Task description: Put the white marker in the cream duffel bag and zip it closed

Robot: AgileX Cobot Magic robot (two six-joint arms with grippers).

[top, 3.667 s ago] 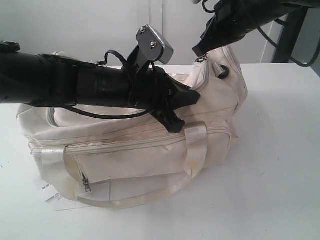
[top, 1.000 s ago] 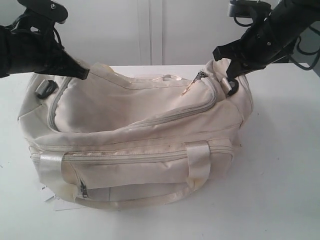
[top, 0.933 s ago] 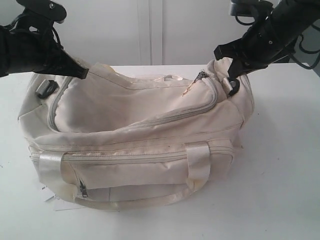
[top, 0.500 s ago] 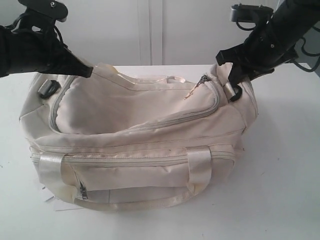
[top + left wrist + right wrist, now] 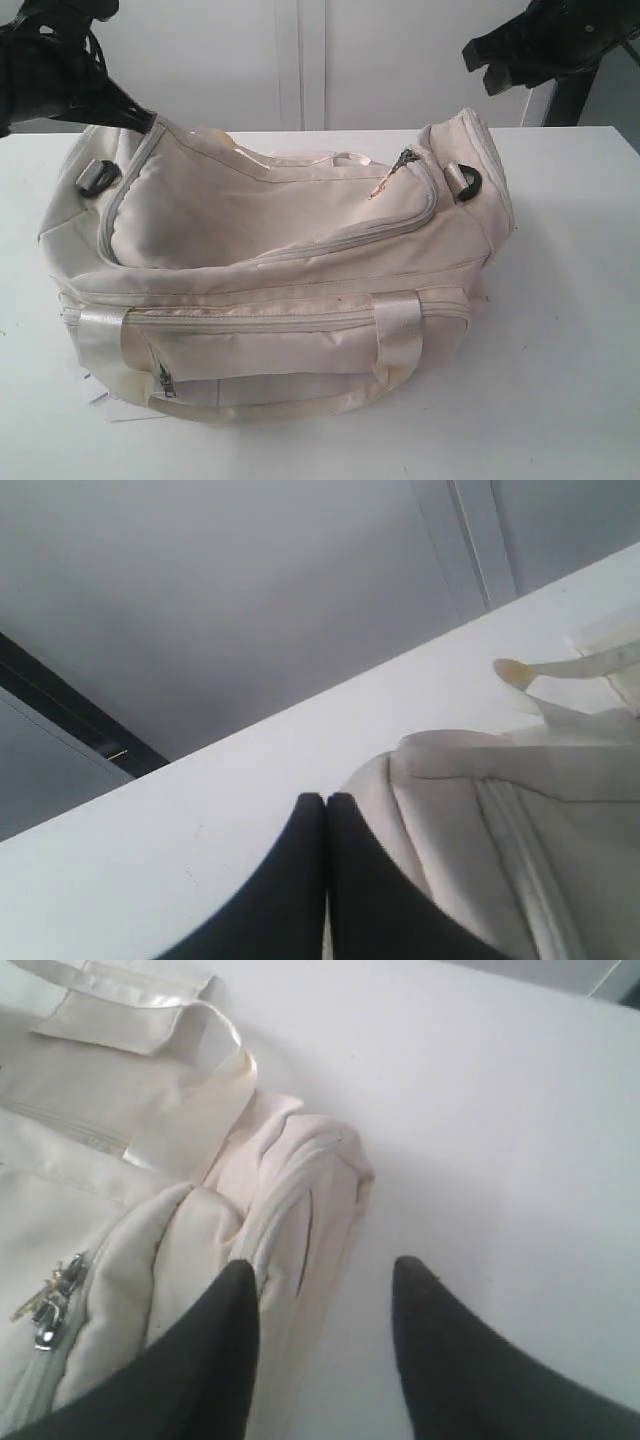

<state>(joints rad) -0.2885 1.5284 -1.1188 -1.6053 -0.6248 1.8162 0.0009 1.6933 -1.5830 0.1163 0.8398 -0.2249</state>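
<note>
– Since the near edge comes first: what's cut off at the front, ext. view?
– paper tag point(image 5: 95, 393), flat, white w/ dark print. Mostly tucked under the cream duffel bag point(image 5: 290, 250); print too small to read. Bag sits on a smooth white table point(image 5: 560, 350).
– Front face?
– front strap point(image 5: 400, 335): shiny satin webbing, flat, looped low across the front. pocket zip pull point(image 5: 166, 383), small, metallic, near the L corner. Fabric is soft and creased, w/ faint stains.
– white marker?
– Not seen in any view. Bag walls are opaque, so cannot tell where it lies.
– Top panel?
– U-shaped zip track, looks closed along its visible run. main zip pull point(image 5: 402, 160) sits near the R end and also shows in the R wrist view point(image 5: 45, 1315). far strap point(image 5: 340, 157) only peeks over the top edge.
– Ends?
– L-end ring point(image 5: 97, 178) and R-end ring point(image 5: 468, 182): black, hard, curved.
– Tools?
– left gripper point(image 5: 148, 118): black tapered fingers pressed flat together point(image 5: 326, 800). Bag's L end seam stands up by itself behind the fingers, i.e. not pinched. Arm cut off by frame. right gripper point(image 5: 482, 65): fingers spread point(image 5: 322, 1265), nothing between them. It hangs above the R end, clear of the bag, body cut off at frame top.
– Behind?
– wall point(image 5: 200, 60), pale, w/ a vertical panel seam.
</note>
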